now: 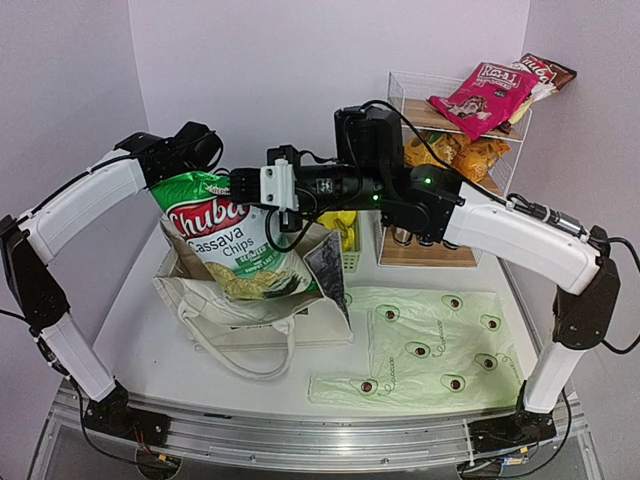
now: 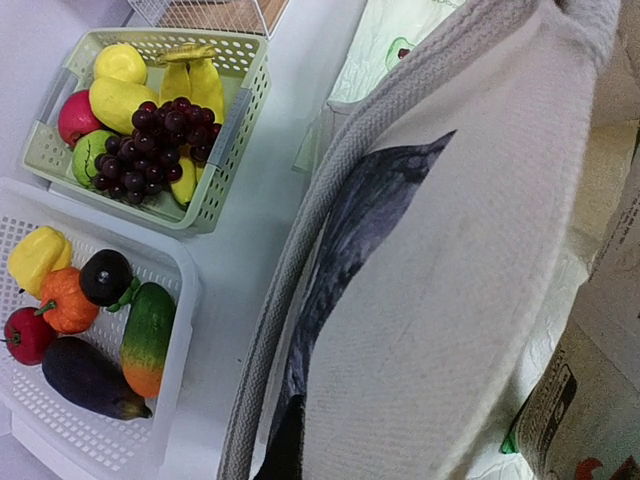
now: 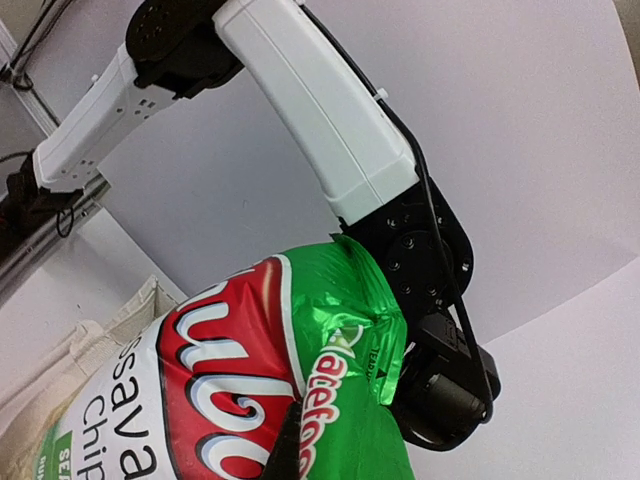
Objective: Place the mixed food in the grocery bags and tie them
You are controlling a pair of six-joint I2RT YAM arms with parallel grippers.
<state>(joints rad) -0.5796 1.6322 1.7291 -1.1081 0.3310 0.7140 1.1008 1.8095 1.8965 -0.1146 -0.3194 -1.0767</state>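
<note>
Right gripper (image 1: 240,187) is pressed together on the top edge of the chips bag (image 1: 232,235). Right wrist view: one dark finger (image 3: 287,448) bites into the green foil near the seal, the other is hidden by the bag.

Chips bag hangs upright, centre-left of the top view. Its lower part is inside the mouth of the tote (image 1: 250,320) and its upper part is well above the rim.

Tote is slumped on the table (image 1: 130,330), handle loop spilling toward the bottom of the frame, print panel on its right side.

Left gripper (image 1: 190,150) is upper left in the top view, just behind the chips bag's top corner. Jaws closed. Left wrist view has tote canvas and strap across the middle and right, with a dark fingertip (image 2: 290,445) at the bottom edge against the fabric. That reads as a pinch on the tote; second finger not visible.

Avocado bag (image 1: 430,350) lies flat, lower right of the top view, just beside the tote. Neither gripper is on it.

Grapes (image 2: 160,140) are in the green basket (image 2: 250,110), upper left of the left wrist view, with bananas (image 2: 190,85) and a lemon (image 2: 120,62). White basket (image 2: 185,290) just below it holds vegetables.

Rack (image 1: 400,90), upper right of the top view: pink packet (image 1: 480,95) on top, orange packets (image 1: 470,155) on the shelf under it.
</note>
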